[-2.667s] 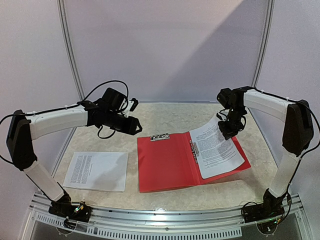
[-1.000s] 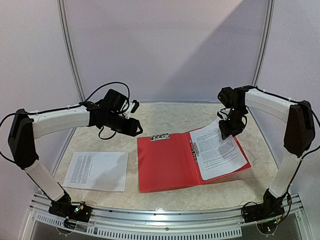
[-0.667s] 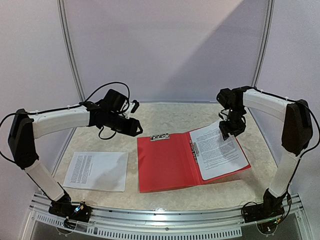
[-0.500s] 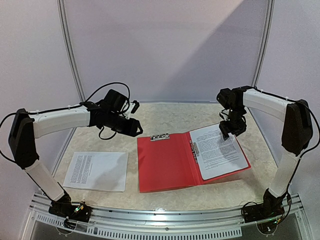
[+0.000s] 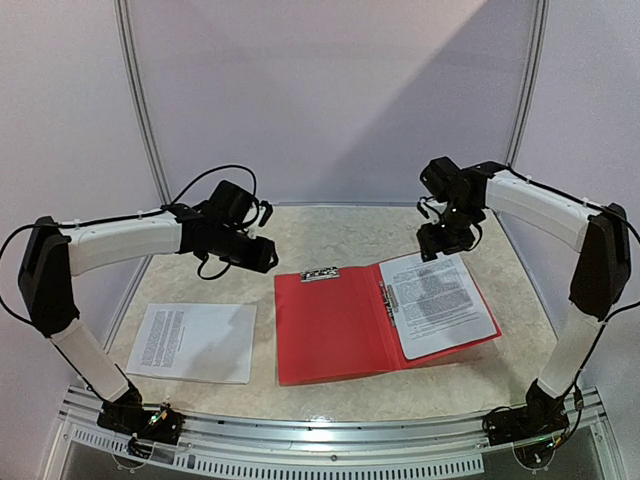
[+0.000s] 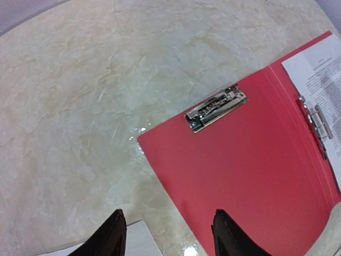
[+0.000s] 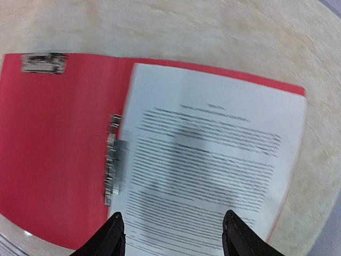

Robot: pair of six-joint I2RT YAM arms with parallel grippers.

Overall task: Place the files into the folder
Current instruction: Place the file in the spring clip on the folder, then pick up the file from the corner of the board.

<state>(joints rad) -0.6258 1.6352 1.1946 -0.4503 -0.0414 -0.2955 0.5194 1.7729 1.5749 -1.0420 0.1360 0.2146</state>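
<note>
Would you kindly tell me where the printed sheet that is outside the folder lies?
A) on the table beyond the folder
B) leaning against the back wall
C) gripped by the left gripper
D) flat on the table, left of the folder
D: the loose sheet lies flat on the table, left of the open red folder, and the left gripper is open and empty.

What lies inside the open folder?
One sheet lies on its right half; a clip sits at the left half's top, another by the spine. What is under the sheet is hidden.
</note>
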